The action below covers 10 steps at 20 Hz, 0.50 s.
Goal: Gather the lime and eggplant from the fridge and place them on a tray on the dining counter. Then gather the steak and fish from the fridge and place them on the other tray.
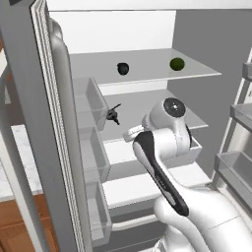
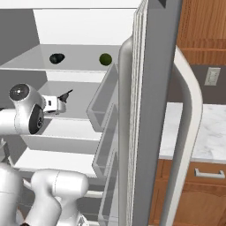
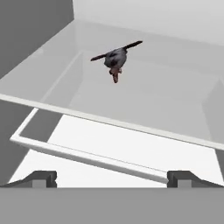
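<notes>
The fridge (image 1: 197, 44) stands open with its white shelves showing. On the upper shelf the dark eggplant (image 1: 123, 68) (image 2: 56, 58) lies left of the green lime (image 1: 177, 64) (image 2: 105, 59), well apart from it. One shelf down lies the grey fish (image 1: 113, 115) (image 2: 67, 94) (image 3: 116, 59) with dark fins. My gripper (image 3: 111, 179) is open and holds nothing. It sits in front of that shelf's front edge, short of the fish and slightly above it. The steak, both trays and the dining counter are out of view.
The left door (image 1: 49, 147) with its clear bins (image 1: 91, 152) stands close on my left, and the right door (image 2: 150, 110) with bins (image 2: 106, 132) on my right. A drawer (image 1: 189, 155) lies under the arm. Wall counter (image 2: 207, 132) over wooden cabinets is beyond the right door.
</notes>
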Motion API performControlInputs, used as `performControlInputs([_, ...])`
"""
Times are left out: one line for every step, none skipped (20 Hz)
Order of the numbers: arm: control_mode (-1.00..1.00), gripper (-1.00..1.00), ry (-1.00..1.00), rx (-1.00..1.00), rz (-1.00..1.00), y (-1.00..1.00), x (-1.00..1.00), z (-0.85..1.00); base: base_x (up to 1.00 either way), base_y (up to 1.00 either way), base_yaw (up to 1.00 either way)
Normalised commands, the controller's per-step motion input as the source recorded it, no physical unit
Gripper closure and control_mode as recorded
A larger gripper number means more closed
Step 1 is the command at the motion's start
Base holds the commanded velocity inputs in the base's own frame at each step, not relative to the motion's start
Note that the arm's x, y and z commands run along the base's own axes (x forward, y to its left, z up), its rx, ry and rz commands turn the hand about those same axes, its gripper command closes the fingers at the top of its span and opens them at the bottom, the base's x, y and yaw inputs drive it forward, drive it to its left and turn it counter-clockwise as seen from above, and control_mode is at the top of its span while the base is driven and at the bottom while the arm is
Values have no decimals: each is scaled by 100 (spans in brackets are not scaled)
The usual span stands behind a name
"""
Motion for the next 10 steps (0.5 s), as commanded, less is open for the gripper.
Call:
performControlInputs([-100, -100, -7, 0, 0, 52, 98, 0, 0, 0, 0])
performControlInputs([-100, -100, -5, 0, -1, 40, 89, 0, 0, 0, 0])
performControlInputs([-100, -100, -3, 0, -2, 41, 89, 0, 0, 0, 0])
performControlInputs([-100, -100, 0, 0, -5, 38, 83, 0, 0, 0, 0])
performControlInputs([-100, -100, 0, 0, -5, 35, 83, 0, 0, 0, 0])
performControlInputs([-100, -100, 0, 0, -4, 33, 84, 2, 0, 0, 0])
performControlInputs([-100, -100, 0, 0, -2, 43, 88, 0, 0, 0, 0])
performControlInputs([-100, -100, 0, 0, -2, 49, 91, 0, 0, 0, 0])
performControlInputs([-100, -100, 0, 0, -1, 38, 81, 0, 0, 0, 0])
performControlInputs([-100, -100, 0, 0, 0, 27, 74, 0, 0, 0, 0])
